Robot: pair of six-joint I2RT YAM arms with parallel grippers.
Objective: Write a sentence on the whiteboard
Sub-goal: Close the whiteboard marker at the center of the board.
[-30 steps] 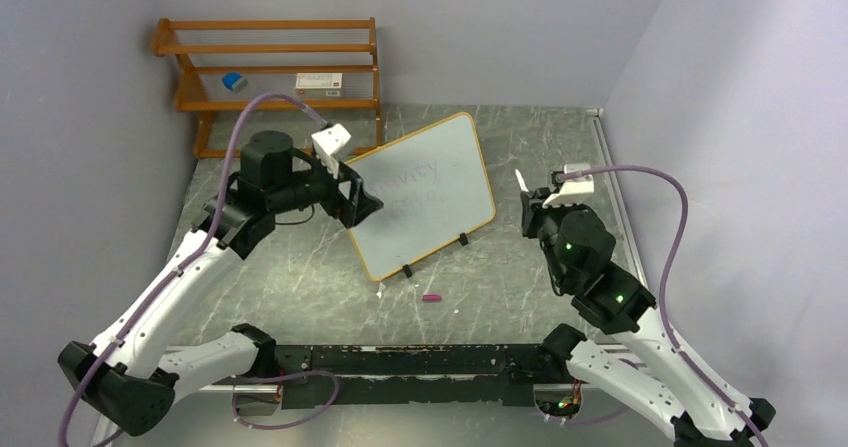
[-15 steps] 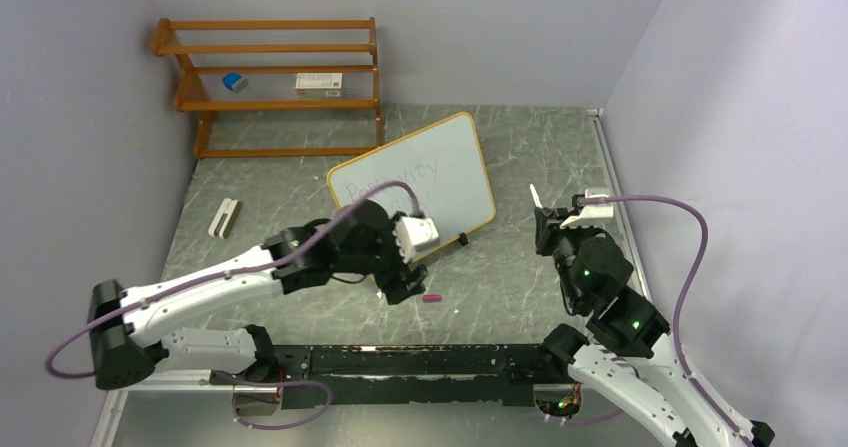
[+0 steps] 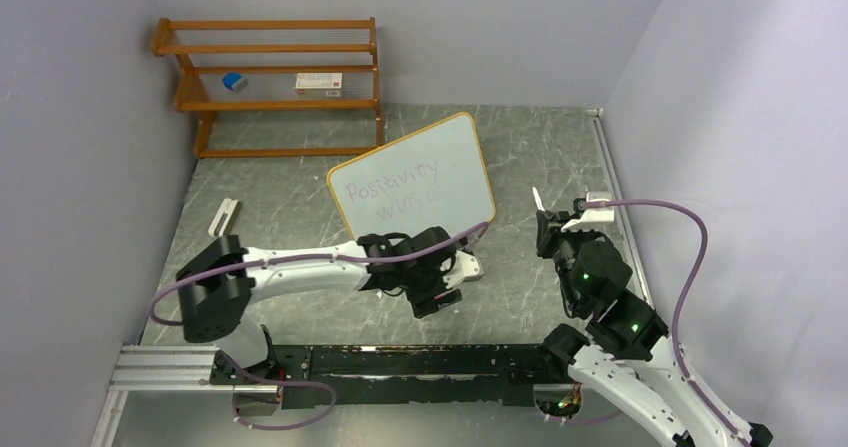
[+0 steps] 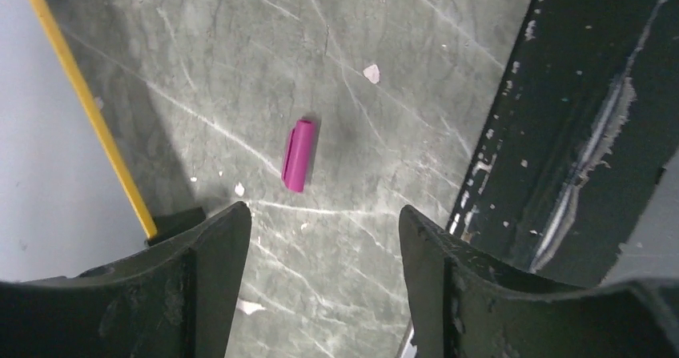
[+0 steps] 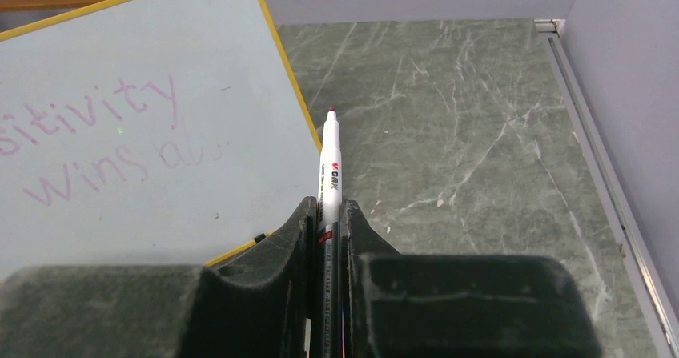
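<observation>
Close to the near edge of the tabletop (image 3: 540, 147), about the middle, the left gripper (image 4: 320, 212) hangs low with its two fingers wide apart and nothing between them. Right under it lies a little pink cap (image 4: 297, 155), flat on the stone. The cap is small and long. I think the fingers could nudge it instead of catching it, and then it may roll away toward the near edge. One black foot (image 4: 176, 218) of the whiteboard (image 3: 412, 192) is just beside the left finger, so a clumsy drop could also bump the board and tip it.

A bit farther back, by the right edge, the right gripper (image 5: 330, 206) is squeezed tight on a white pen (image 5: 331, 158). The pen points up and its tip is bare. That tip is near the board's yellow frame. If the arm swings toward it, the tip could leave a stray line.

In the middle of the tabletop the whiteboard stands tilted on its feet. The sentence (image 3: 395, 192) on it says "Positivity wins" in thin purple letters, with a faint smudge after "wins". A brush from either arm could smear more of it.

In the far-left corner stands a wooden shelf (image 3: 270, 77).
</observation>
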